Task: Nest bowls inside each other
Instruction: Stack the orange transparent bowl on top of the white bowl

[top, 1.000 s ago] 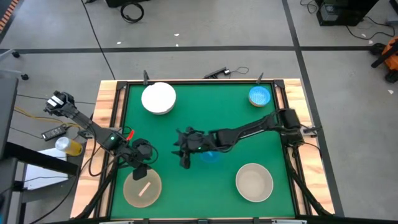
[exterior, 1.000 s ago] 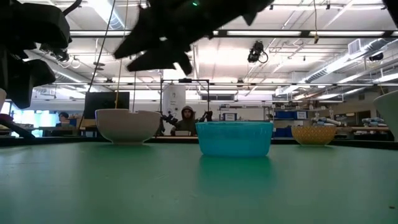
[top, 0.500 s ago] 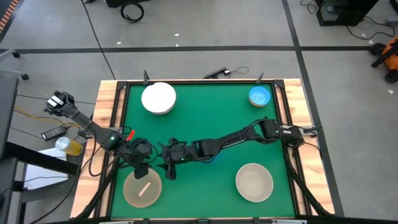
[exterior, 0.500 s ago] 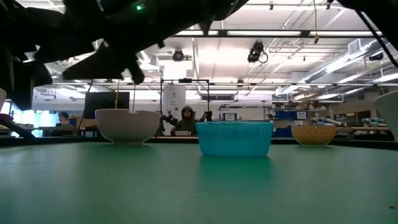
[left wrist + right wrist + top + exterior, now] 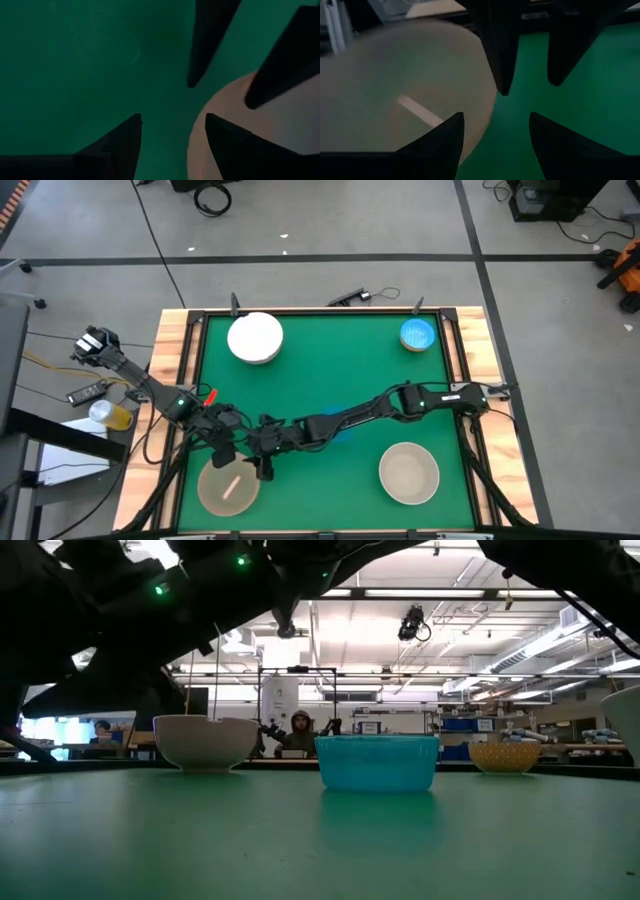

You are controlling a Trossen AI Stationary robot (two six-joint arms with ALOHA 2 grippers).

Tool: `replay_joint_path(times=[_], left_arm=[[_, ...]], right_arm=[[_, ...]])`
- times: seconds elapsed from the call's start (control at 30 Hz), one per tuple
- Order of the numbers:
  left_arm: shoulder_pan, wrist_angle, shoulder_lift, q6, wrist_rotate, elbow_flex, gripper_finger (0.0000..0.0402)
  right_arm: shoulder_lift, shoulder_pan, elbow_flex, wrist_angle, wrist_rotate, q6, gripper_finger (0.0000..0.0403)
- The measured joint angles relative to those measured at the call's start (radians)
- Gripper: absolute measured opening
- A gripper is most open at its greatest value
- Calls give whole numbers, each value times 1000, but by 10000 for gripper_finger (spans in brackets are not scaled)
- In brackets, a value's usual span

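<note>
A tan bowl (image 5: 222, 490) stands on its base on the green table near the front left, a pale streak inside it. My left gripper (image 5: 228, 452) hangs open over its far rim (image 5: 196, 131), one finger above the inside and one above the table. My right gripper (image 5: 263, 467), reaching across from the right, is open beside the bowl's right rim (image 5: 487, 117), which lies between its fingers in the right wrist view. Neither visibly touches the bowl. A blue bowl (image 5: 377, 762) sits mid-table, mostly hidden under the right arm in the high view.
A white bowl (image 5: 254, 338) stands at the far left, a small blue bowl (image 5: 417, 334) at the far right, and a second tan bowl (image 5: 409, 472) at the near right. A wooden frame (image 5: 176, 370) borders the table. The right arm spans the table's middle.
My right gripper has moved from over the blue bowl toward the table's left and near edges and down, ending beside the tan bowl next to my left gripper. The bowls have stayed in place.
</note>
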Motion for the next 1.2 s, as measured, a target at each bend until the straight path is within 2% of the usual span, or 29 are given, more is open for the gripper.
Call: replay_joint_path(times=[0.37,0.57,0.77,0.9,1.1,1.2], left_arm=[[0,0,0,-30,-30,0,222],[0,1,0,-34,-36,0,222],[0,2,0,2,10,0,213],[1,2,0,28,2,0,199],[2,6,0,46,-29,0,182],[2,35,-3,62,-102,0,181]], right_arm=[[1,4,3,-162,92,-139,229],[1,2,3,-152,-110,-156,229],[1,3,3,-81,-138,-120,220],[1,-8,2,-78,-137,-66,174],[1,-27,-8,-123,-118,-41,70],[-2,-41,-7,-142,-88,-45,21]])
